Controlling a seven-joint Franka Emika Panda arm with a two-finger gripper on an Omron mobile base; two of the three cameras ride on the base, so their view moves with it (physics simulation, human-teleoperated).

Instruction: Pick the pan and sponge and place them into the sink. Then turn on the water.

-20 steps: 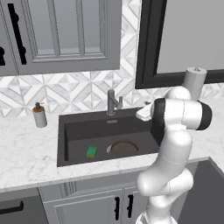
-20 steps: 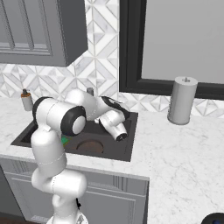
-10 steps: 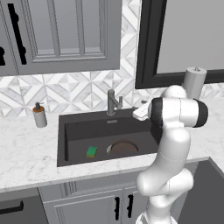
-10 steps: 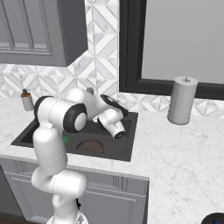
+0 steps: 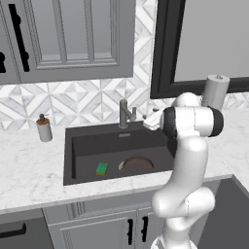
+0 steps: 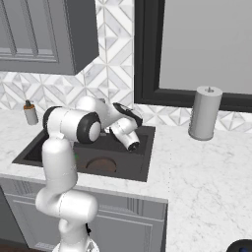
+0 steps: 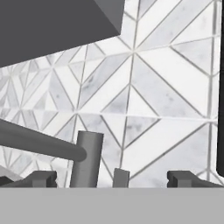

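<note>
The matte black sink (image 5: 92, 143) holds the dark brown pan (image 5: 136, 164) near its drain, and the green sponge (image 5: 101, 168) lies just left of the pan. The pan (image 6: 101, 164) also shows low in the basin in the right base view. My gripper (image 5: 148, 123) hovers above the sink's right back part, pointing at the grey faucet (image 5: 124, 113). In the hand view my gripper (image 7: 113, 179) is open, its fingertips (image 7: 42, 178) wide apart on either side of the faucet's upright body (image 7: 87, 159) and small side lever (image 7: 120, 177). No blue stream of water is in view.
A grey soap dispenser (image 5: 44, 129) stands on the marble counter left of the sink. A paper towel roll (image 5: 215, 90) stands at the back right. Grey cabinets hang above, and a dark-framed window sits behind the arm. The tiled wall lies close behind the faucet.
My hand has crept a little leftward toward the faucet. Pan and sponge lie unmoved in the sink.
</note>
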